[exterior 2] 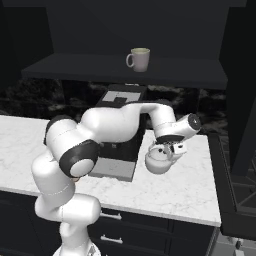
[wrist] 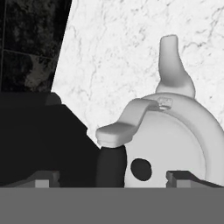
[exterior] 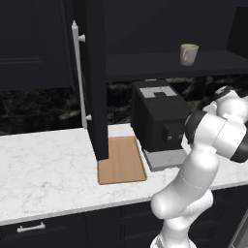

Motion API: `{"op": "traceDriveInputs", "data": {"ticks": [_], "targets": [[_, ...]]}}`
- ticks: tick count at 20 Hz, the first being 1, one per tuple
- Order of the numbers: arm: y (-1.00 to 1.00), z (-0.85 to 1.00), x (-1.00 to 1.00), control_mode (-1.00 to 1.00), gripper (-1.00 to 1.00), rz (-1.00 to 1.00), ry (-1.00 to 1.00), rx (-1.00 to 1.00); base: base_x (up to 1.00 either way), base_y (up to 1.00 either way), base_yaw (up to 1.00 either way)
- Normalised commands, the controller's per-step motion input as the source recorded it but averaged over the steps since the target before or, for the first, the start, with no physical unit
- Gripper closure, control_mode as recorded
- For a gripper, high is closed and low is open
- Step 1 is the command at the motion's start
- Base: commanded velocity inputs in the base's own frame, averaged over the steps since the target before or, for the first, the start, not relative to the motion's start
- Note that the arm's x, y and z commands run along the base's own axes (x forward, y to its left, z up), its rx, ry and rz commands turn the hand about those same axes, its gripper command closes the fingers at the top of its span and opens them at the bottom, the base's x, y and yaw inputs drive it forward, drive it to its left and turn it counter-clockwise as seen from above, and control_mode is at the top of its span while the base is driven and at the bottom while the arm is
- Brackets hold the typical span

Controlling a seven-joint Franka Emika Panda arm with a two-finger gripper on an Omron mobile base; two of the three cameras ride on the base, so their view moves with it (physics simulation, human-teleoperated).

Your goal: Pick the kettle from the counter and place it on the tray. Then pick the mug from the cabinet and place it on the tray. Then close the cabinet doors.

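Just beneath my hand sat the small, squat, rounded white-silver kettle, its smooth dome, curved handle strap and upright tapering spout close in the hand view. My two dark fingers stood spread wide, one tip on each side of the kettle's near edge, and gripped nothing. Seen from the right base camera, my gripper hung directly over the kettle, which rested on the white marble tabletop with faint grey veins, just beside the black boxy coffee machine. That machine had flat matte sides and a grey drip plate at its foot.

Left of the machine lay the flat rectangular light-brown wooden tray, its grain plain and its surface bare. One tall near-black panelled cabinet door stood swung open above the tray's back edge, carrying a long vertical silver bar handle. Inside the dark upper cabinet, the small pale grey-green mug stood upright on the inner shelf, well apart from the tray.
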Motion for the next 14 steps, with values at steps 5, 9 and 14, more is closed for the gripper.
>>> {"op": "traceDriveInputs", "data": {"ticks": [5,9,14], "targets": [[-0.02,0.00,0.00,-1.00,1.00,0.00,0.00,0.00,0.00,0.00,0.00],[0.05,0.01,-0.01,-1.00,1.00,0.00,0.00,-0.01,0.00,0.00,0.00],[0.16,0.19,-0.43,-1.00,1.00,0.00,-0.05,-0.02,0.00,0.00,0.00]]}}
